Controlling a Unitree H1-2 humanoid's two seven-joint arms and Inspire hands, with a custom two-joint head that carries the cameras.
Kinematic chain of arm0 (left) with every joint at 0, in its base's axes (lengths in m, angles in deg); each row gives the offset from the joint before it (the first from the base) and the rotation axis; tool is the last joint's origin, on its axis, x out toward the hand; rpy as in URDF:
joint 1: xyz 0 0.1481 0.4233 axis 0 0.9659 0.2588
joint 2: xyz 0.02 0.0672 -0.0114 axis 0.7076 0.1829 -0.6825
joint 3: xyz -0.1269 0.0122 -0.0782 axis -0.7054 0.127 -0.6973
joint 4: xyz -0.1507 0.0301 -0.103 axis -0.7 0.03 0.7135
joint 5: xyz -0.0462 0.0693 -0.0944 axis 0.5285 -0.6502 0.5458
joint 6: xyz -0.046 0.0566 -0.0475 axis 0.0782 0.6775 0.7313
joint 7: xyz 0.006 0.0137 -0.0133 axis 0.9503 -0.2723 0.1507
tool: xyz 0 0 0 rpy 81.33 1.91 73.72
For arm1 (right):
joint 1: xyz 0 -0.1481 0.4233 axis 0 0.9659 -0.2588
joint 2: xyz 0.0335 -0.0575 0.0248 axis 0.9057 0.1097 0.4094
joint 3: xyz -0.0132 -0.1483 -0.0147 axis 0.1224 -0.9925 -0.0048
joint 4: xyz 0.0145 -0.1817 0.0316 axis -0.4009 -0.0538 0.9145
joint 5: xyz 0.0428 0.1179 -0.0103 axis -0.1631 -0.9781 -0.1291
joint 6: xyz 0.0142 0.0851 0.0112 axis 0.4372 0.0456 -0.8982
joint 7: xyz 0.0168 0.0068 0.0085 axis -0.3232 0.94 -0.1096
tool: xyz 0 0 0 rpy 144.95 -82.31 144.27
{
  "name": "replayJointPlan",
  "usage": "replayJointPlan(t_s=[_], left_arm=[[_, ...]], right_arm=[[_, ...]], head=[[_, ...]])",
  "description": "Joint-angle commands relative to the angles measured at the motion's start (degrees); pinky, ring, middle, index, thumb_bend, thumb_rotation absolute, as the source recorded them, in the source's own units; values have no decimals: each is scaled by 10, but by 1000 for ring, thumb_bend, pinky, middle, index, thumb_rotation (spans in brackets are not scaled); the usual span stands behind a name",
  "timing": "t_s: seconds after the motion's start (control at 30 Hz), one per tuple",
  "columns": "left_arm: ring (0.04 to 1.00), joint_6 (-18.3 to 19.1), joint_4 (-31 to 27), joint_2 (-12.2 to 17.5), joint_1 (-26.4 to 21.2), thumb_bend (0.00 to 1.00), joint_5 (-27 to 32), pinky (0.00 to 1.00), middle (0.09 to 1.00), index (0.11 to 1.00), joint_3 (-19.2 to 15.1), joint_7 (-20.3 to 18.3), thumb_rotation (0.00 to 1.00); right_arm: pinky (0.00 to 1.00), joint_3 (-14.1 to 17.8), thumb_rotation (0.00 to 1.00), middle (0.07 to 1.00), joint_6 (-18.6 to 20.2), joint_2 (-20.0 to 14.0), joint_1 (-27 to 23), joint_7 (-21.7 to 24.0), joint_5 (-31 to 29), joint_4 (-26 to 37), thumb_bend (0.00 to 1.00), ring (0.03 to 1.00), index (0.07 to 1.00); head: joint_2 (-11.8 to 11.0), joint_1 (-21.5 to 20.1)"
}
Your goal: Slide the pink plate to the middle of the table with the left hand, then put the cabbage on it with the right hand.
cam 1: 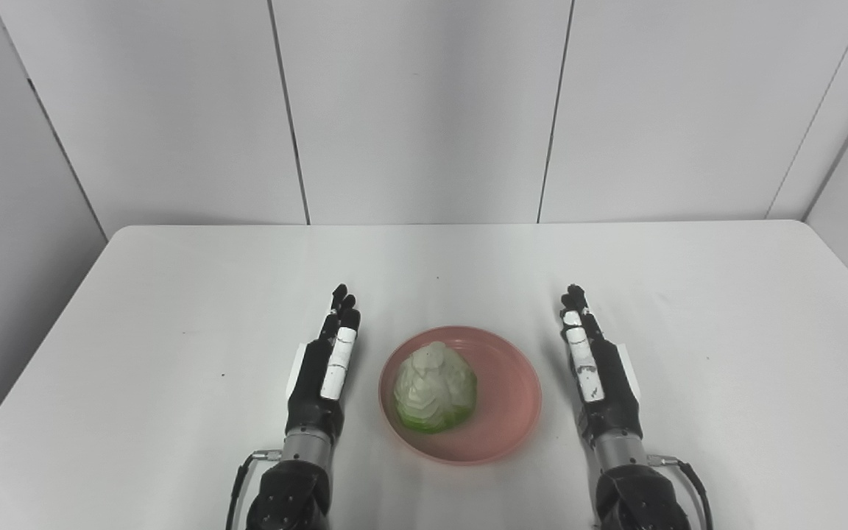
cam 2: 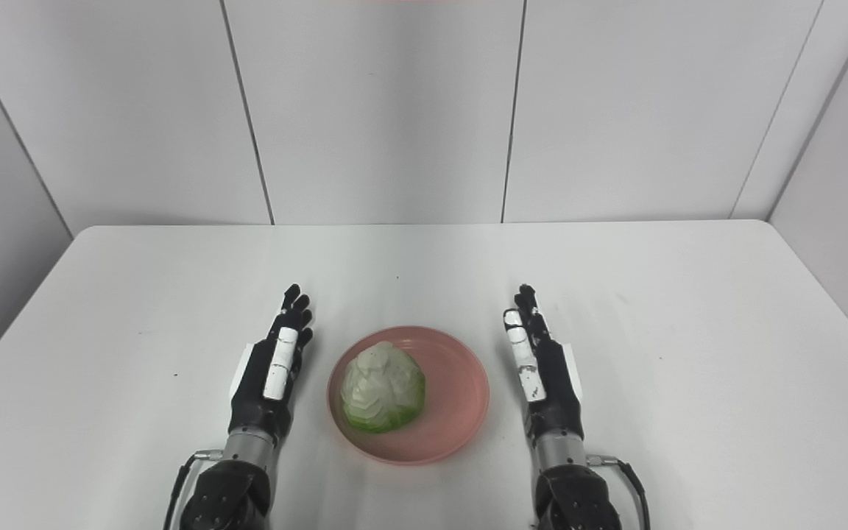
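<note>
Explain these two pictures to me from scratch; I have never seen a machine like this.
Both pictures come from two cameras set side by side on a humanoid robot's head, looking down at a white table, so they show one scene from slightly different spots. The two black arms entering from the bottom are the robot's own. Its left hand and right hand lie flat with fingers stretched out, holding nothing. Between them sits a pink plate, touched by neither hand. A pale green cabbage rests on the plate, toward its left side. Behind the table are plain grey wall panels.
</note>
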Motion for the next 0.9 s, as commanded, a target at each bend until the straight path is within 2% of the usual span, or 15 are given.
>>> replayJointPlan(t_s=[0.0, 0.33, 0.6, 0.73, 0.87], left_arm=[[1000, -5, -10, -5, 1, 875, 7, 1000, 1000, 1000, 0, -1, 920], [1000, -16, 0, -6, 3, 871, 8, 1000, 1000, 1000, 0, -4, 927], [1000, -8, 0, -3, 4, 871, 6, 1000, 1000, 1000, 1, -4, 916], [1000, -5, -3, -1, 6, 834, 3, 1000, 1000, 1000, 4, -4, 917], [1000, -5, -2, 2, 5, 852, 4, 1000, 1000, 1000, 5, -6, 917]], right_arm=[[1000, -2, 925, 955, 1, 0, -5, 6, -3, 14, 860, 972, 952], [1000, 2, 936, 945, -23, 7, 5, -5, -4, 4, 855, 958, 944], [997, 6, 932, 937, -48, 17, 10, -13, -10, 1, 838, 943, 942], [995, 15, 899, 936, -61, 26, 10, -10, -28, -5, 857, 939, 935], [1000, 19, 895, 939, -65, 30, 11, -5, -43, -5, 858, 945, 933]], head=[[-6, 7], [-20, 13], [-21, 9], [-21, 7], [-21, 6]])
